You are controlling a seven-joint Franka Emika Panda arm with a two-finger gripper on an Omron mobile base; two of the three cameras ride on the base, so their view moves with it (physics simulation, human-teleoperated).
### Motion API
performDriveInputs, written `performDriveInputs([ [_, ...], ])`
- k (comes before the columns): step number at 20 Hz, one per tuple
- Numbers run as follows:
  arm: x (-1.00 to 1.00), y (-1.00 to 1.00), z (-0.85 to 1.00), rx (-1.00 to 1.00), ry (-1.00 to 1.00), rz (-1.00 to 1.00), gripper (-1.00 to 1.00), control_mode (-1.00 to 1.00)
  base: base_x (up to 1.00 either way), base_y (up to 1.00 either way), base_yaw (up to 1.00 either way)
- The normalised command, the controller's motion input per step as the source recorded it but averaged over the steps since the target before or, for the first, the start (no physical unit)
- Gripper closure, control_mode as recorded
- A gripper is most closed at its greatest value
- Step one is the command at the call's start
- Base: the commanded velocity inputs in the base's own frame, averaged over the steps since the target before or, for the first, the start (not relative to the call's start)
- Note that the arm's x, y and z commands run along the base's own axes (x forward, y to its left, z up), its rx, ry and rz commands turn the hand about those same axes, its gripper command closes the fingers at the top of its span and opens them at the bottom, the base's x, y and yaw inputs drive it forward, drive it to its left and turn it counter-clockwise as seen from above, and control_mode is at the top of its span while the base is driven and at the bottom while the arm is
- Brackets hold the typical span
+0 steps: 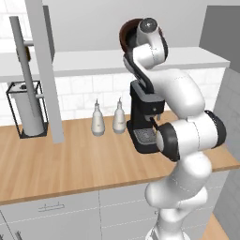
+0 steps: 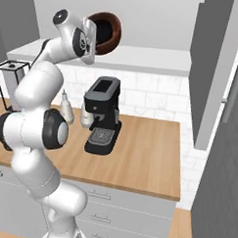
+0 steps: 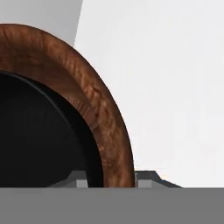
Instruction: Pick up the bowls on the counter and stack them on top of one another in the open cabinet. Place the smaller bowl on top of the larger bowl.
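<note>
My arm [image 1: 185, 117] rises from the base, bends at the elbow and reaches up high, with the wrist [image 2: 78, 38] turned sideways at the top. My jaws [image 3: 111, 177] are closed on the rim of the bowl [image 2: 106, 32], one finger [image 3: 146, 177] on the outer side, the other inside.

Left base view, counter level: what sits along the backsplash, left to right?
Black wire-frame stand holding a grey cylinder → first white bottle → second white bottle → black coffee machine.
</note>
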Motion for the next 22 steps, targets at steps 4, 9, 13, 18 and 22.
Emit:
performDriveInputs([
  [4, 0.77, 0.0, 0.0, 0.0, 0.0, -0.08, -1.0, -1.0, 0.0, 0.0, 0.0],
  [9, -0.44, 0.0, -0.06, 0.0, 0.0, 0.0, -1.0, -1.0, 0.0, 0.0, 0.0],
  [13, -1.0, 0.0, -0.64, -0.06, -0.12, 0.0, -1.0, -1.0, 0.0, 0.0, 0.0],
  [18, -1.0, -0.05, -1.0, -0.13, -0.21, 0.0, -1.0, -1.0, 0.0, 0.0, 0.0],
  [22, -1.0, -0.39, -1.0, -0.17, -0.07, 0.0, -1.0, -1.0, 0.0, 0.0, 0.0],
])
